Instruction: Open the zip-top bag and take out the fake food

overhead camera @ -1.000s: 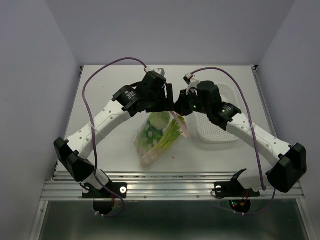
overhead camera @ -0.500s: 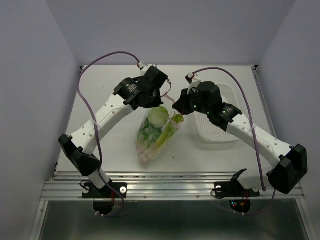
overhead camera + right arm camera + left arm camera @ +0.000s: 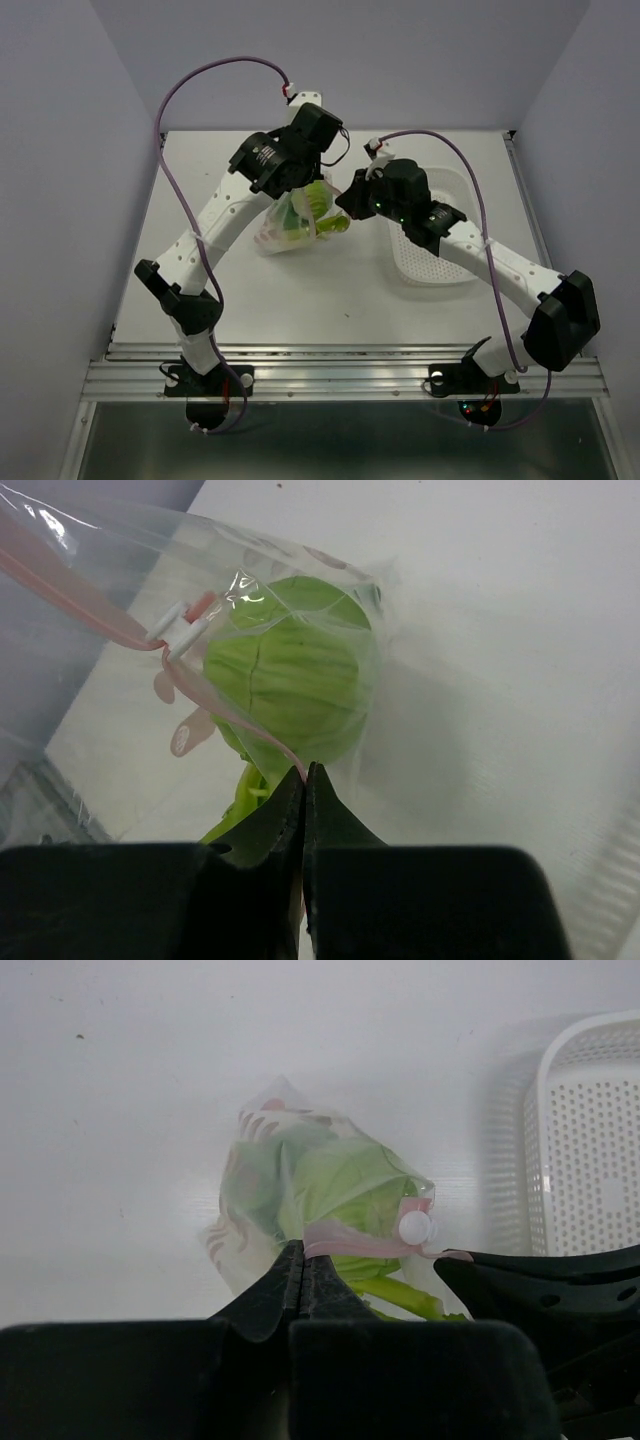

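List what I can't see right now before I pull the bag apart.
- Top view: the left gripper and right gripper housings cover the bag mouth.
- Left wrist: the left gripper body hides the bag's near edge; the basket runs off the right edge.
- Right wrist: the cabbage and right gripper hide most of the other food.

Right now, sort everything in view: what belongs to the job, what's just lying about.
Job: zip-top bag; fake cabbage inside it; left gripper and right gripper, both shut on its zip edge.
Lying about: white perforated basket.

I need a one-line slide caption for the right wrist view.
Right end effector shut on the zip-top bag; green cabbage head inside.
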Robot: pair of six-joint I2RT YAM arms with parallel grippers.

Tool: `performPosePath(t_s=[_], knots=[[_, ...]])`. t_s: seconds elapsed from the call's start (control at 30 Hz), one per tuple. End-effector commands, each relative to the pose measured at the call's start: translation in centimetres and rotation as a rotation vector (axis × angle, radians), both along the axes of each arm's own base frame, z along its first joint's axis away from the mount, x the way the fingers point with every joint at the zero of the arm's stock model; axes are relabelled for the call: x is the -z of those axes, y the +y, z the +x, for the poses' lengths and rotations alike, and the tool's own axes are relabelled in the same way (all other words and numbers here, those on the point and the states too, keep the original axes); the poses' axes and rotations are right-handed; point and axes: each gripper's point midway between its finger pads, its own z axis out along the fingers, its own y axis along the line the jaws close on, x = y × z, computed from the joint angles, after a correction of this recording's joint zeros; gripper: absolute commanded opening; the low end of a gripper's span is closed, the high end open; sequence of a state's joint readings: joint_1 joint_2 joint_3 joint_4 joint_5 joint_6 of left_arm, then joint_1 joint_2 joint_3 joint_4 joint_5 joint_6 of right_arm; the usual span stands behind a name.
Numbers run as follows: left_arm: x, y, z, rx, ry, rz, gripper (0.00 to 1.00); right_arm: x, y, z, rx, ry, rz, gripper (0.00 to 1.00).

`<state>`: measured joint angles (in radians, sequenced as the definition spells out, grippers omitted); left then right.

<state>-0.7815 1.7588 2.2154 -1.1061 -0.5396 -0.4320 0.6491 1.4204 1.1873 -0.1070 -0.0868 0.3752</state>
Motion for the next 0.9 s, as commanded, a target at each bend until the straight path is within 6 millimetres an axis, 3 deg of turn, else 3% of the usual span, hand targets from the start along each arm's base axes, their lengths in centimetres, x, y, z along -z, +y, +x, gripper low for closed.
performPosePath(t_s=[0.0,0.03,0.1,0.13,0.23,0.3,0.4,0.5,0.63,0.73,0.77,0.87], knots=[[-0.8,1.5,1.3,-0.026,-0.086,0.063,0.0,3.2,0.7,0.5,0.009,0.056,-0.007,0.01],[1.7,0.9,0.9,0.008,-0.031,0.078,0.0,3.8,0.7,0.7,0.021,0.066,-0.013,0.01],[3.5,-0.4,1.0,0.043,-0.007,0.043,0.0,5.6,0.2,1.1,0.06,0.095,-0.04,0.01],[5.4,-1.0,0.8,0.073,0.031,0.039,0.0,6.1,0.0,1.2,0.076,0.102,-0.048,0.01],[7.6,-1.6,0.6,0.078,0.062,0.02,0.0,7.6,-1.3,1.5,0.14,0.109,-0.087,0.01],[8.1,-1.9,0.4,0.086,0.074,0.008,0.0,7.9,-1.7,1.3,0.154,0.112,-0.094,0.06],[8.3,-2.5,0.2,0.101,0.086,-0.024,0.0,7.2,-1.8,0.6,0.142,0.113,-0.067,0.29],[7.9,-3.0,0.1,0.126,0.078,-0.057,0.0,5.9,-2.0,-0.2,0.127,0.093,-0.042,0.41],[7.8,-3.4,-0.5,0.152,0.084,-0.088,0.0,3.5,-1.9,-2.1,0.035,0.042,-0.01,0.66],[8.0,-3.5,-0.7,0.156,0.088,-0.097,0.0,1.6,-1.3,-3.9,-0.08,-0.018,0.011,0.85],[8.0,-3.5,-0.7,0.158,0.088,-0.1,0.0,1.3,-1.1,-4.2,-0.105,-0.026,0.015,1.0],[8.3,-3.8,-0.9,0.17,0.098,-0.109,0.0,0.9,-0.5,-5.2,-0.178,-0.038,0.03,1.0]])
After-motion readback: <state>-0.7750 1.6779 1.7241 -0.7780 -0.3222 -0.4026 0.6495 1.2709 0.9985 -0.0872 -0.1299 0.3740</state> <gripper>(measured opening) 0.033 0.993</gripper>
